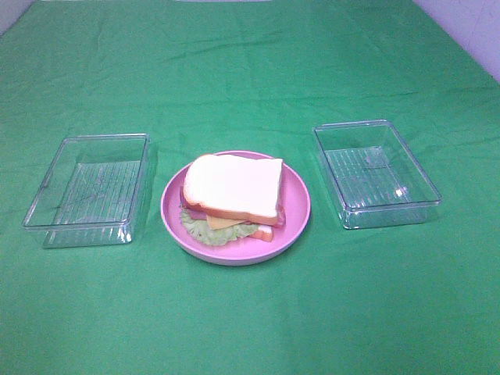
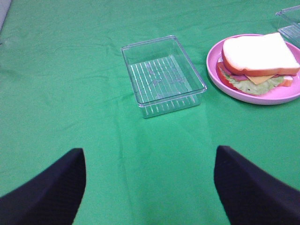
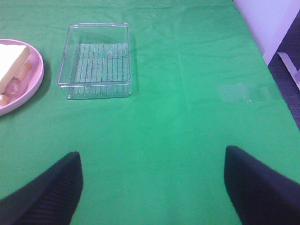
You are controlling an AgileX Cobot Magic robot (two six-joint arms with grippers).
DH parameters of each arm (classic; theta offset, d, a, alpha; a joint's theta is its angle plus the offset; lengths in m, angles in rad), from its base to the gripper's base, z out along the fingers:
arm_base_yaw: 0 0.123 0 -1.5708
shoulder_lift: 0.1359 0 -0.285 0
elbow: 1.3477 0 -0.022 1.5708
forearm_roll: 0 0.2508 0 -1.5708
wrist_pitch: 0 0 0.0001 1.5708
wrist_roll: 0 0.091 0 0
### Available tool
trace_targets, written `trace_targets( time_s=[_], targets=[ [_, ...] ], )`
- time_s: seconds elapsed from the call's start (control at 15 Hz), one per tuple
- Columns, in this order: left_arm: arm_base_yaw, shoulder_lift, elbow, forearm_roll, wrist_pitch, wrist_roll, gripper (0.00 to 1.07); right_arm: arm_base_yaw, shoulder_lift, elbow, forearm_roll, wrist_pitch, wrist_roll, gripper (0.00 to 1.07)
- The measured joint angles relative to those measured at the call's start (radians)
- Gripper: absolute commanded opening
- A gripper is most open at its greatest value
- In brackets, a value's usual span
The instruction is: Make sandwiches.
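Green cloth, one sandwich, one pink plate, two clear boxes.

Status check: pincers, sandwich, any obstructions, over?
Left pincer and right pincer open, empty. Sandwich stacked on pink plate. Nothing blocking.

The left gripper hung above the table with its jaws spread wide and nothing between them. The right gripper did likewise, jaws parted and empty. Neither arm appeared in the high view.
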Motion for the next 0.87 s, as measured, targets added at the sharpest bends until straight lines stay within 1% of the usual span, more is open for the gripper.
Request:
trace_targets(
  time_s=[0.87],
  targets=[
    [0.001, 0.000, 0.000, 0.000, 0.000, 0.000, 0.73, 0.000, 0.000, 0.000, 0.000, 0.000, 0.000, 0.78]
  ],
)
